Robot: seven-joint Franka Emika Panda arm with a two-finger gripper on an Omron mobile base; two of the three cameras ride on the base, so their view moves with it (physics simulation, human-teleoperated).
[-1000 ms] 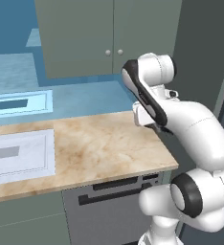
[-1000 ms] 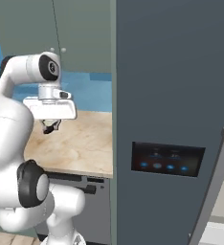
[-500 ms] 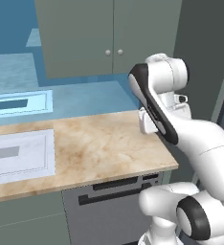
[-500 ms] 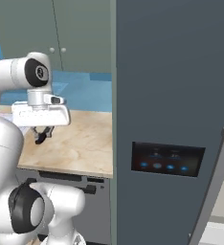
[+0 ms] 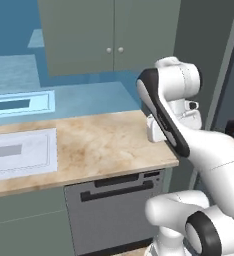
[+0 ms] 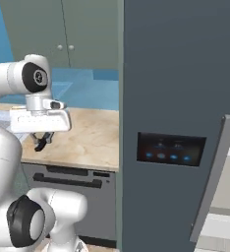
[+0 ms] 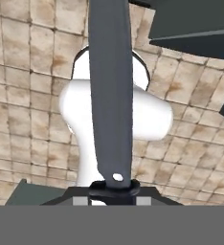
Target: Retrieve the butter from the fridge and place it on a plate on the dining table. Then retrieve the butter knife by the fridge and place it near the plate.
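As the white arm swings back from the beige table beside the fridge, we see the pincer clenched on the butter knife. The dark blade runs from the bottom centre of the hand view straight up past its top edge. Beneath the blade lies tan tiled floor rather than marble top, so we judge the hand now hangs past the table's front edge.

In the right base view the pincer sits at the left of the frame, lower and further left than a second ago. The knife's dark tip pokes out below it. The fridge has shifted slightly at the right of that frame, so we take it the base has moved and not the arm alone. In the left base view the elbow has swung toward the right of the frame.

For the task, we read this as the knife safely lifted and cleared from its resting place. We judge that what remains is the carry to the dining table and a set-down near the plate.
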